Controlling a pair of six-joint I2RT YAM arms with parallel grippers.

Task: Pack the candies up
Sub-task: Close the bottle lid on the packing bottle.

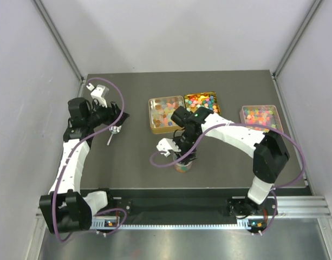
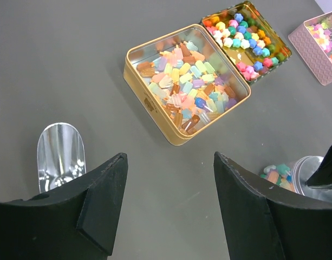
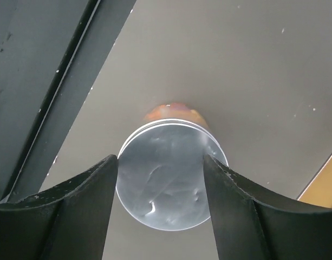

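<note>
A small clear jar [image 1: 182, 166] holds mixed-colour candies [image 2: 278, 174]. A round silver lid [image 3: 171, 176] sits on top of it. My right gripper [image 3: 161, 176] reaches down at a slant over the jar, and its fingers [image 3: 98, 187] press both sides of the lid. In the top view, the right gripper [image 1: 185, 154] hides most of the jar. My left gripper [image 2: 171, 162] is open and empty above bare table. A silver scoop [image 2: 59, 155] lies just to its left, also seen in the top view [image 1: 112, 131].
A gold tin [image 2: 134, 71] of pale candies, a second gold tin [image 2: 278, 39] of bright candies and a pink tin [image 1: 259, 115] of candies stand at the back of the dark mat. A metal rail [image 1: 209, 208] runs along the near edge.
</note>
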